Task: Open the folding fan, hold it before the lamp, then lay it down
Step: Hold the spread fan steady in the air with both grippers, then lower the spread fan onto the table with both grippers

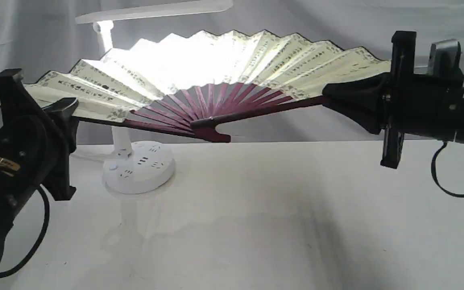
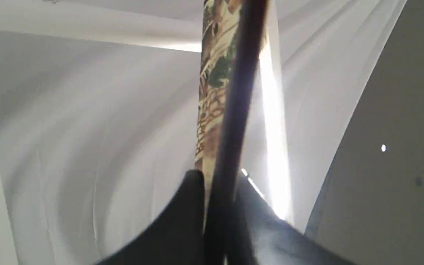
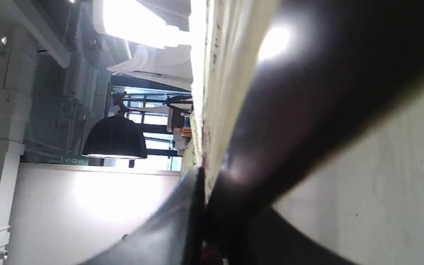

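Note:
The folding fan (image 1: 216, 76) is spread wide and held in the air above the table, its cream leaf glowing where the lamp shines through. The white lamp's round base (image 1: 138, 165) stands on the table behind the fan, and its bar head (image 1: 155, 11) shows above the leaf. My left gripper (image 1: 61, 110) is shut on the fan's left guard (image 2: 234, 110). My right gripper (image 1: 336, 94) is shut on the right guard (image 3: 271, 140). The maroon ribs meet at the pivot (image 1: 212, 127) between the two arms.
The white table (image 1: 256, 225) lies under the fan. A white cloth backdrop (image 1: 357, 20) hangs behind. Black cables (image 1: 453, 177) droop from both arms.

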`<state>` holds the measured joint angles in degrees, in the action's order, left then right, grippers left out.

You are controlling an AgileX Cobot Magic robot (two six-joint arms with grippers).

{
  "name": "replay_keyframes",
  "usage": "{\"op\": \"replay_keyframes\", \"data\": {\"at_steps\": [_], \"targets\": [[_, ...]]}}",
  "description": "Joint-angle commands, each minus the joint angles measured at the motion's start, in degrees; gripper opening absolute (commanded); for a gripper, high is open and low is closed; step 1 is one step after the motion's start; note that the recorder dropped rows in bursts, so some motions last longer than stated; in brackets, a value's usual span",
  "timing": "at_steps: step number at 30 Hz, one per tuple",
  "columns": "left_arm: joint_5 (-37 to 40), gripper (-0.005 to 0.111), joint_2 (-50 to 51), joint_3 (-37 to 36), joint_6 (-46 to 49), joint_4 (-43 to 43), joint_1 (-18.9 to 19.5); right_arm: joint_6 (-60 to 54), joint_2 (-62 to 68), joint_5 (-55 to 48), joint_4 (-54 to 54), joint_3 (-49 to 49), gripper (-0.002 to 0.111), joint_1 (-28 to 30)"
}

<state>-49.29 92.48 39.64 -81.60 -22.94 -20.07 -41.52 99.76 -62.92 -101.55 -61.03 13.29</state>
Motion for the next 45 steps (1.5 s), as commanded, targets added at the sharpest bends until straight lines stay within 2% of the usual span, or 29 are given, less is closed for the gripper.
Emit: {"op": "replay_keyframes", "data": {"at_steps": [1, 6, 12, 16, 28, 36, 45], "targets": [[-6.22, 0.0, -1.14, -0.25, -1.86, -9.46, 2.79, -3.54, 0.02, 4.02, 1.61, 2.05, 0.0, 2.26], [-4.5, 0.0, -1.02, -0.25, -1.74, -7.3, 1.5, -6.53, 1.28, 3.31, 1.61, 5.1, 0.0, 4.28], [-4.85, 0.0, 2.62, -0.25, 1.08, -12.22, -2.35, -10.05, 4.34, 0.08, 1.61, 9.31, 0.0, 8.94], [-6.71, 0.0, 7.19, 0.01, 0.81, -12.22, -4.94, -11.74, 5.82, -1.19, 1.61, 10.98, 0.0, 12.18], [-8.87, 0.0, 22.3, 10.43, 0.67, -12.43, -12.45, -15.86, 10.94, -1.64, 1.61, 12.53, 0.0, 20.12], [-8.75, 0.0, 28.46, 12.04, 0.67, -13.05, -13.12, -17.1, 16.83, 0.55, 1.62, 12.53, 0.0, 23.95], [-8.61, 0.0, 33.12, 15.3, 0.79, -8.16, -13.12, -20.68, 22.52, 1.87, 1.61, 12.53, 0.0, 24.08]]}}
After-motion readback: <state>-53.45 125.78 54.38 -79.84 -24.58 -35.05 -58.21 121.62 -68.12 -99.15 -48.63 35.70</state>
